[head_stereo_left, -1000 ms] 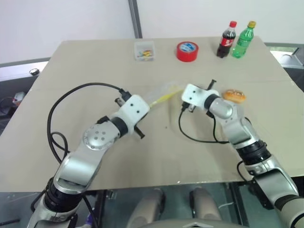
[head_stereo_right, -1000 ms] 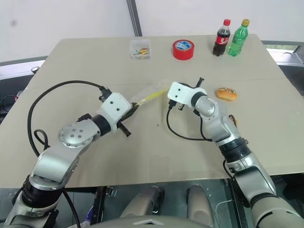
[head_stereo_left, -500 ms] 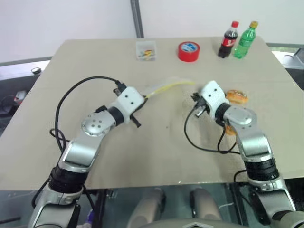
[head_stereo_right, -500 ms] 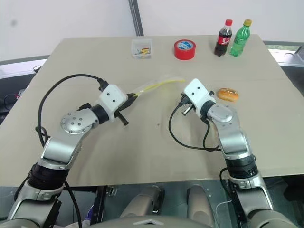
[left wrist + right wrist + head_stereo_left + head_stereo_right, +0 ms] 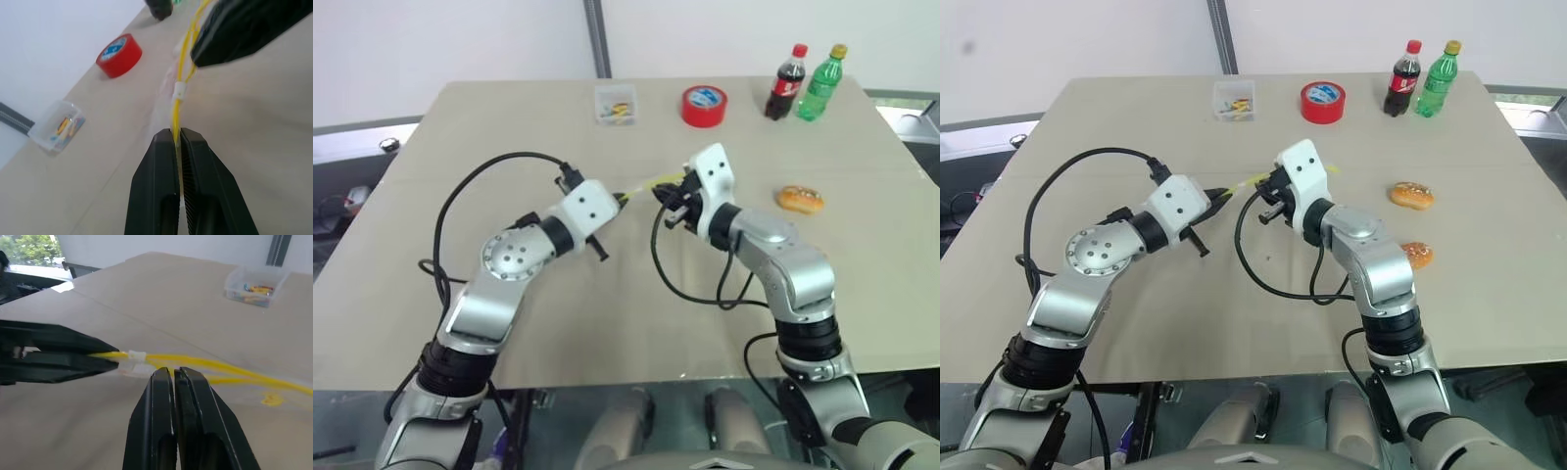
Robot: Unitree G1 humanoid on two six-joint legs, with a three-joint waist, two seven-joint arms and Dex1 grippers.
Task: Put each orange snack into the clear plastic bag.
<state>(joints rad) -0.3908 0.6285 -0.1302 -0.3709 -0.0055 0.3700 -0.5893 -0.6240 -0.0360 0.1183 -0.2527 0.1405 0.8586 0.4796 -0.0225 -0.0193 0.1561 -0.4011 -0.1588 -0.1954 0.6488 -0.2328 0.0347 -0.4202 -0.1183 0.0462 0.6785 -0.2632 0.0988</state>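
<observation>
The clear plastic bag (image 5: 644, 183) hangs stretched between my two hands above the table's middle, mostly as its yellow seal strip (image 5: 175, 112). My left gripper (image 5: 617, 199) is shut on one end of that strip, and in the left wrist view its gripper (image 5: 176, 133) pinches it. Facing it, my right gripper (image 5: 1269, 188) is shut at the strip (image 5: 220, 366), its tips (image 5: 173, 371) meeting the bag's lip. One orange snack (image 5: 1410, 195) lies to the right of my right arm. A second orange snack (image 5: 1415, 255) lies nearer, beside that arm.
A red tape roll (image 5: 703, 105), a small clear box (image 5: 614, 103) of coloured bits, a cola bottle (image 5: 781, 82) and a green bottle (image 5: 820, 82) stand along the far edge of the table (image 5: 460, 147). Black cables loop off both wrists.
My right gripper left the far snack's side, swung left while rolling over, and shut at the bag's yellow strip. The left gripper kept its hold on the bag.
</observation>
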